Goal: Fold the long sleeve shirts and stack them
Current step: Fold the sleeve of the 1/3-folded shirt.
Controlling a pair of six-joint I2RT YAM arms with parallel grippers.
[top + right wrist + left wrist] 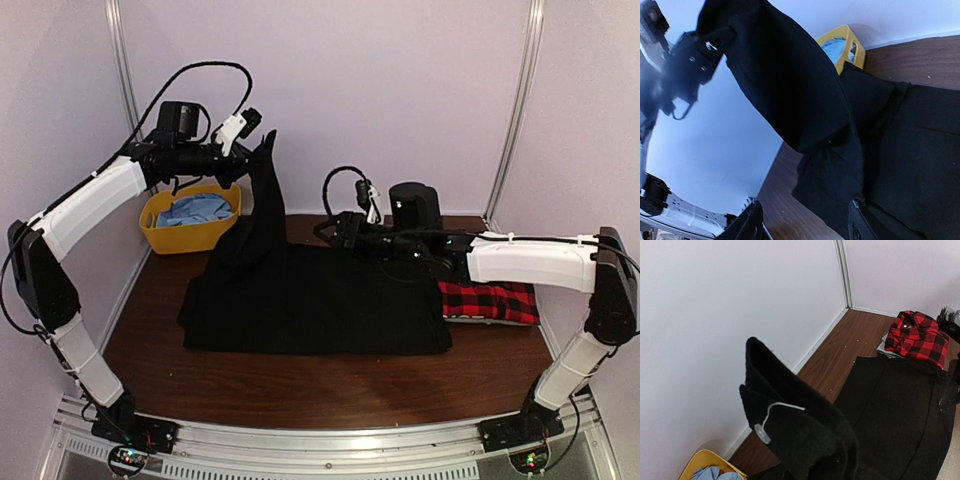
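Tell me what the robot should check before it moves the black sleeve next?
1. Left gripper shut on the sleeve: ok.
2. Sleeve lifted high: ok.
3. Right gripper open: ok.
4. Right gripper pressing the cloth down: cannot tell.
5. Black shirt body lying flat: ok.
6. Plaid shirt folded, off to the right side: ok.
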